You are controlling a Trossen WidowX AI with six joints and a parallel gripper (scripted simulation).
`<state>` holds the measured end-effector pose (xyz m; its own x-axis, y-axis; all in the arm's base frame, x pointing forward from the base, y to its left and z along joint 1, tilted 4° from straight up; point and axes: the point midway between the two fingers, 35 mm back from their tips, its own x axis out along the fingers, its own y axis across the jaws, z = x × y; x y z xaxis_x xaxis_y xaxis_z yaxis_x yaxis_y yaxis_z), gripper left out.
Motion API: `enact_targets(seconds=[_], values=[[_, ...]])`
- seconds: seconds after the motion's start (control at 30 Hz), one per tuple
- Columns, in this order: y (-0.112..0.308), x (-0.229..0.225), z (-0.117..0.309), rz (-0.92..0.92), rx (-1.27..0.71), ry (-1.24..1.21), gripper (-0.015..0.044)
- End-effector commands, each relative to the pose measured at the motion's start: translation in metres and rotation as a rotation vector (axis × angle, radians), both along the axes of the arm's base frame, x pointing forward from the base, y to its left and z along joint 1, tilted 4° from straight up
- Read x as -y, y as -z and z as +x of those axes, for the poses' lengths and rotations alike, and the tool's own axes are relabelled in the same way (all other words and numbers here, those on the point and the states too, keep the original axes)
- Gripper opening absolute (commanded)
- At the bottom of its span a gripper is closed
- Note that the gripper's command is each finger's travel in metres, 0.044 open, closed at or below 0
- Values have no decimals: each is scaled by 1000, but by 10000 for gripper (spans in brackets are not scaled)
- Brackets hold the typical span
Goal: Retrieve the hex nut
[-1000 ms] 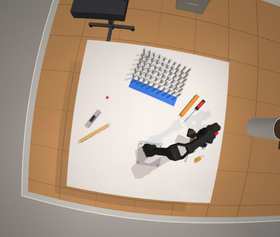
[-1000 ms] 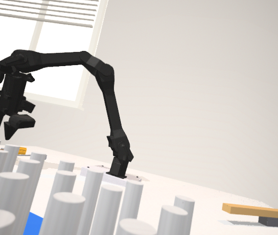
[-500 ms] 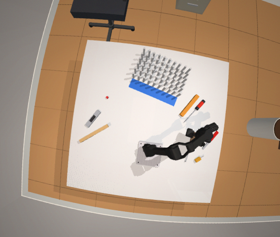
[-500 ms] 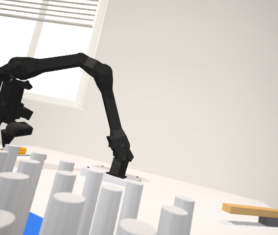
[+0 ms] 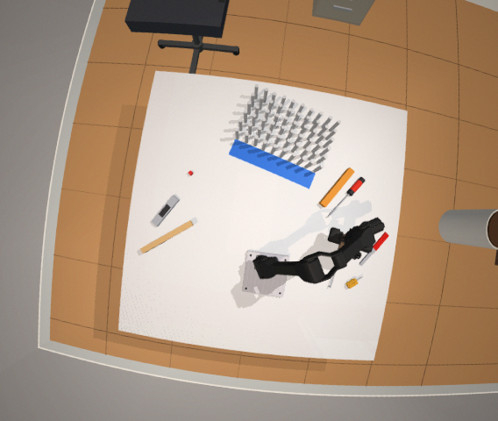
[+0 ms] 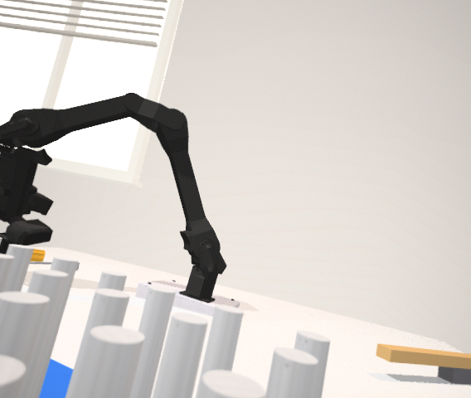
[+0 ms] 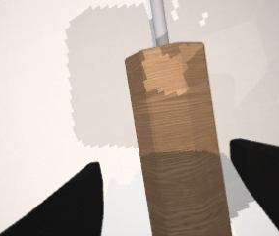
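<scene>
Grey metal spacers (image 5: 256, 91) (image 6: 115, 364) stand upright in rows at the back. The blue taped strip (image 5: 269, 164) (image 6: 55, 379) lies along their front. I cannot make out the nut among the spacers. My gripper (image 7: 165, 159) is open, low over the table at the right, far from the spacers. Its two black fingers stand on either side of a wooden handle (image 7: 179, 123), with a gap on each side in the wrist view. A thin metal shaft (image 7: 159, 22) runs from the handle's far end. In the top view my arm mostly hides the handle.
An orange bar (image 5: 336, 187) and a red-black screwdriver (image 5: 357, 184) lie right of the strip. A red-handled tool (image 5: 380, 241) and a yellow-handled tool (image 5: 352, 282) lie near my arm. At the left are a wooden stick (image 5: 167, 236) (image 6: 441, 356), a grey tool (image 5: 165, 210) and a small red piece (image 5: 190, 173).
</scene>
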<state>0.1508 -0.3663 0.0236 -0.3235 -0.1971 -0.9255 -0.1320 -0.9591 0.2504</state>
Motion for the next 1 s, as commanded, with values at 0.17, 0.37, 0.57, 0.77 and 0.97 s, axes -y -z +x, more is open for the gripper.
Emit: enact_targets(seconds=[0.17,0.37,0.57,0.77,0.97], values=[[16,-5,-3,9,-9,4,280],[16,-5,-3,9,-9,4,247],[16,-5,-3,9,-9,4,207],[16,-5,-3,9,-9,4,167],[12,-3,-2,1,-12,-24,48]])
